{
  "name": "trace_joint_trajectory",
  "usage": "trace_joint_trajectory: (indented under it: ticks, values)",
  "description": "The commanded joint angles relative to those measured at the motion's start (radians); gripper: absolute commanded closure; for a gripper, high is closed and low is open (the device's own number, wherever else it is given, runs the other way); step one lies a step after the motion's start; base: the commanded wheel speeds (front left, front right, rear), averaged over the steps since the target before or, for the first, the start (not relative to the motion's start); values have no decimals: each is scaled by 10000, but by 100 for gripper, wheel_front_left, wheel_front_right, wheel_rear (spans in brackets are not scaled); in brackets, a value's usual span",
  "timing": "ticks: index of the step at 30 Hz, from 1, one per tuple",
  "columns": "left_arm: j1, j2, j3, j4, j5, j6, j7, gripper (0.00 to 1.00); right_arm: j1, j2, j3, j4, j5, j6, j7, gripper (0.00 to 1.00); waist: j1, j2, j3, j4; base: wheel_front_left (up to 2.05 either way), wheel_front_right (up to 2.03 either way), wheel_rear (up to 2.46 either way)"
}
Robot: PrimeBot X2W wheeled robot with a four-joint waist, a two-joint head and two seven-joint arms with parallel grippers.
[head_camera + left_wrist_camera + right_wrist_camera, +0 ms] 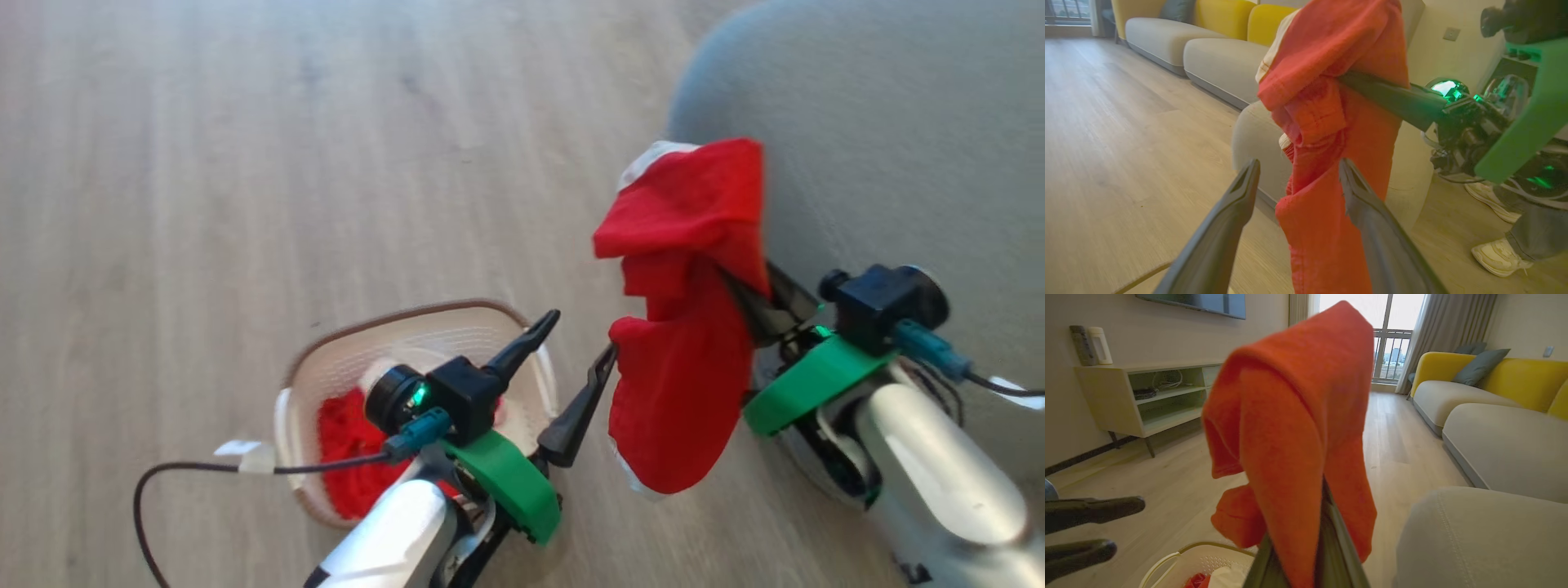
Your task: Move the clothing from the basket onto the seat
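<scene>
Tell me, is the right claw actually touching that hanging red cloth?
Touching. The left wrist view shows the right gripper shut on a fold of the red garment, which drapes over its fingers and hangs down.

Yellow-backed sofa (1527, 381), shelf unit (1147, 400), likely person's sneaker (1498, 255).

Soft cloth clothing (690, 343), perforated plastic basket (347, 363), matt fabric seat (898, 139).

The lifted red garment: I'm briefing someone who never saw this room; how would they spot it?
Find the big grey seat on the right of the head view; at its rounded edge, a red garment with white trim hangs draped from the right pincer. Unlike the red clothing lying in the cream basket lower left, it is up in the air.
</scene>
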Motion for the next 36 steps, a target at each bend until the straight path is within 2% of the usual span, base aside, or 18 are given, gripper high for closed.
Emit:
trace_joint_trajectory:
  ticks: [1, 11, 16, 21, 25, 30, 33, 36]
  values:
    - [-530, -63, 190, -213, -9, -29, -118, 0, 61, -144, -97, -393, -111, -2, -67, 100, 0, 0, 240, -606, 0, 0, 0]
    - [-761, -104, -73, 229, -184, -3, -321, 0, 595, -372, -841, -719, -268, -2, -57, 100, 0, 0, 238, -1379, 0, 0, 0]
    - [-893, -111, -217, 232, -188, 37, -347, 0, 636, -379, -1218, -791, -265, -2, -43, 100, 0, 0, 453, -1399, 0, 0, 0]
    - [-1416, -116, -420, 126, -65, 60, -257, 0, 187, -322, -1927, -821, -142, -2, -50, 100, 0, 0, 1475, -1184, 0, 0, 0]
    - [-2068, -83, -439, 21, 162, 51, -97, 0, -838, -346, -2518, -474, 147, -2, -57, 100, 0, 0, 2493, -1032, 0, 0, 0]
    - [-3026, 105, -404, -381, 537, 47, 287, 0, -2871, -444, -3786, 255, 721, -2, -63, 100, 0, 0, 4131, -752, 0, 0, 0]
    - [-3416, 310, -314, -609, 680, 57, 471, 0, -4275, -724, -4397, 987, 732, -2, -62, 100, 0, 0, 4938, -529, 0, 0, 0]
    - [-3577, 532, -157, -807, 741, 150, 558, 0, -5723, -1297, -5016, 1872, 688, -2, 54, 100, 0, 0, 5550, -186, 0, 0, 0]
